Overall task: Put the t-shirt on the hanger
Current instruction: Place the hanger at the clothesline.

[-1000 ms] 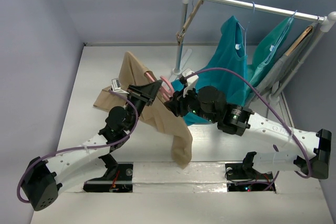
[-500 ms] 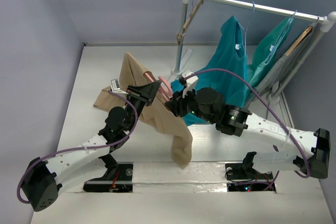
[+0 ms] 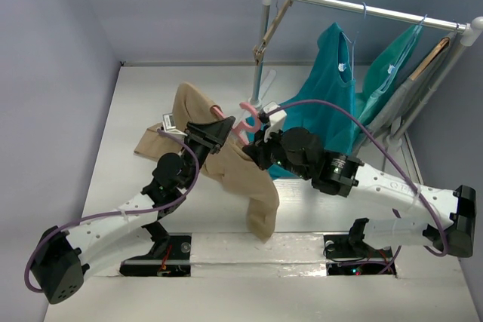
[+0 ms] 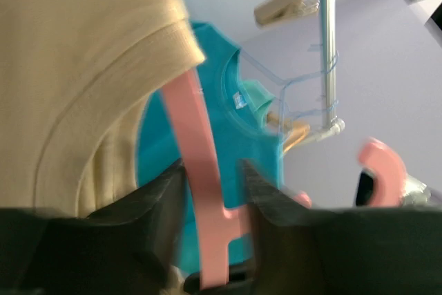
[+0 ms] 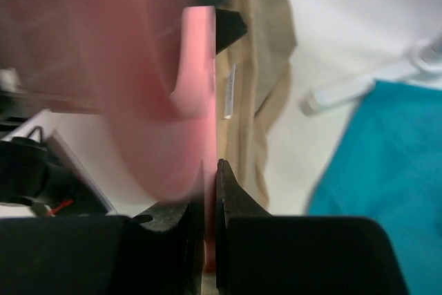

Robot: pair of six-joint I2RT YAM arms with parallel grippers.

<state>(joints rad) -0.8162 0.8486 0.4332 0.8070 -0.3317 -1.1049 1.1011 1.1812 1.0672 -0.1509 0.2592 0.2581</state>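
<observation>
The right gripper (image 5: pixel 209 191) is pinching a thin edge of the hanger (image 4: pixel 200 136), its 2 dark fingers drawn almost together with only a pink sliver showing between them. The left gripper (image 4: pixel 212 167) is straddling one of the hanger's arms. A little teal is showing between the pink bar and one finger, so it cannot be told whether those jaws are clamping the bar or merely bracketing it.

From the left gripper the pink arm is rising past the fingertips and disappearing under a banded edge of the t-shirt (image 4: pixel 83 67), which is lying just beyond those fingers and to one side. Seen from above, the hanger's long axis is running from one gripper across to the other, with its hook (a thick curved crook) poking up just beyond the right gripper. The shirt is draping off the left gripper's end and trailing down toward the arm bases.

The left arm is sitting nearer the cloth, so the coming move looks to be turning on working the fabric along that axis toward the right gripper. The hanger is reading as rigid, smooth, thick-rimmed plastic. The shirt is reading as soft, plain tan knit, likely to sag and slip. Beyond both grippers, teal garments (image 3: pixel 328 88) are hanging from a metal rail (image 3: pixel 362 9).
</observation>
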